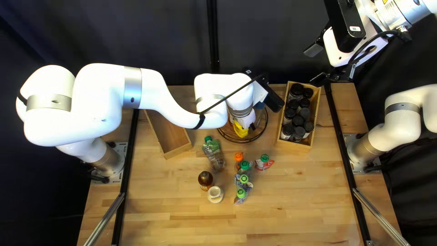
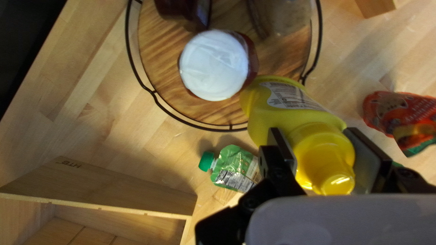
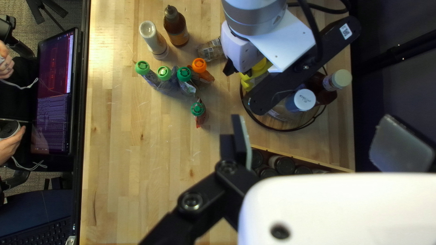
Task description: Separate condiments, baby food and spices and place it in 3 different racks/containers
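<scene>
I've got my left end effector [image 1: 246, 120] clamped on the yellow bottle [image 2: 290, 122], one finger on each side of its narrow end; the bottle leans at the near rim of the wire-rimmed tray [image 2: 177, 119], my landmark here. My left arm [image 1: 182, 109] reaches across and hides part of that tray from the top left view. It's tight in there: a white-capped red bottle [image 2: 214, 66] stands on the tray just beside the yellow one, and a blue-banded jar with a white lid [image 3: 302, 100] and a dark bottle with a pale cap [image 3: 338, 80] share it. To the tray's left sits a wooden box [image 1: 178, 151], and between that box and the near side of the tray lies a green pouch [image 2: 234, 168], with a clear jar [image 1: 217, 163] on its side right by it. Nearer me than the tray are the orange-capped pouch [image 1: 238, 157], a row of green-capped pouches [image 1: 244, 179] and a red pouch [image 1: 264, 164]; nearer and left of the tray, a brown bottle [image 1: 205, 180] touches or nearly touches a white bottle [image 1: 215, 195]. Right of the tray, black-lidded jars [image 1: 298, 121] fill a second box [image 1: 293, 146]. My right end effector [image 1: 315, 65] hangs beyond it, fingers apart. A person's hands [image 3: 10, 146] show past the surface [image 3: 136, 181], on the near side of the tray.
</scene>
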Tool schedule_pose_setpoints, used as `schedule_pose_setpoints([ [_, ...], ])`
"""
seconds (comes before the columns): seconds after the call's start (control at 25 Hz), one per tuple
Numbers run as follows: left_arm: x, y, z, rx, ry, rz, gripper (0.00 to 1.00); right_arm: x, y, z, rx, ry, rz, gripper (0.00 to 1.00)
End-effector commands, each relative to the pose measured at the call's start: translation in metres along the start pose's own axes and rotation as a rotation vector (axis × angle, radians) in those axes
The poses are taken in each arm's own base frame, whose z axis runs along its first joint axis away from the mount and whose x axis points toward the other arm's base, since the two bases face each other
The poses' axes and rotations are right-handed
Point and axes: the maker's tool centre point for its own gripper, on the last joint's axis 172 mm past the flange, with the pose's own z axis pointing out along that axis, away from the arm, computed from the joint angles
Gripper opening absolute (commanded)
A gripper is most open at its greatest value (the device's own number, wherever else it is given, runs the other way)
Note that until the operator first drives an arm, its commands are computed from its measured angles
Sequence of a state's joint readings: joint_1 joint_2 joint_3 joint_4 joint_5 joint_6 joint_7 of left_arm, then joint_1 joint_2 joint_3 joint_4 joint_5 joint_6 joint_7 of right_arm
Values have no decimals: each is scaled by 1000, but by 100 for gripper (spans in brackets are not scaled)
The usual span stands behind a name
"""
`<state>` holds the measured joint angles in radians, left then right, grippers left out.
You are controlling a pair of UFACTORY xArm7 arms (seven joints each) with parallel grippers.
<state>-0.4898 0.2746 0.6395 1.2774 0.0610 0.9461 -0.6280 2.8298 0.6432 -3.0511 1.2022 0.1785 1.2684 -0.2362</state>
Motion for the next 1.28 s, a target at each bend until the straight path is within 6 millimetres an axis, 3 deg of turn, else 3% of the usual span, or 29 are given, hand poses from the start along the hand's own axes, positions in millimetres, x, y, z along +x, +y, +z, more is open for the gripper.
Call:
schedule_pose_setpoints([
  [0.04, 3, -7, 7, 14, 7, -15, 0, 0, 0, 0, 0, 0, 0, 100],
  [0.56, -6, -2, 20, -21, -22, -20, 16, 0, 0, 0, 0, 0, 0, 100],
  [0.6, -6, -2, 21, -24, -23, -18, 25, 0, 0, 0, 0, 0, 0, 100],
  [0.68, -7, 0, 21, -29, -28, -10, 66, 0, 0, 0, 0, 0, 0, 100],
  [0.72, -8, 1, 21, -32, -30, -6, 97, 0, 0, 0, 0, 0, 0, 100],
  [0.76, -9, 4, 19, -35, -32, 6, 100, 0, 0, 0, 0, 0, 0, 100],
  [0.92, -13, 9, 10, -43, -39, 28, 100, 0, 0, 0, 0, 0, 0, 100],
  [1.04, -22, 17, -7, -42, -40, 52, 100, 0, 0, 0, 0, 0, 0, 100],
  [1.28, -64, 43, -52, -58, -49, 191, 100, 0, 0, 0, 0, 0, 0, 100],
])
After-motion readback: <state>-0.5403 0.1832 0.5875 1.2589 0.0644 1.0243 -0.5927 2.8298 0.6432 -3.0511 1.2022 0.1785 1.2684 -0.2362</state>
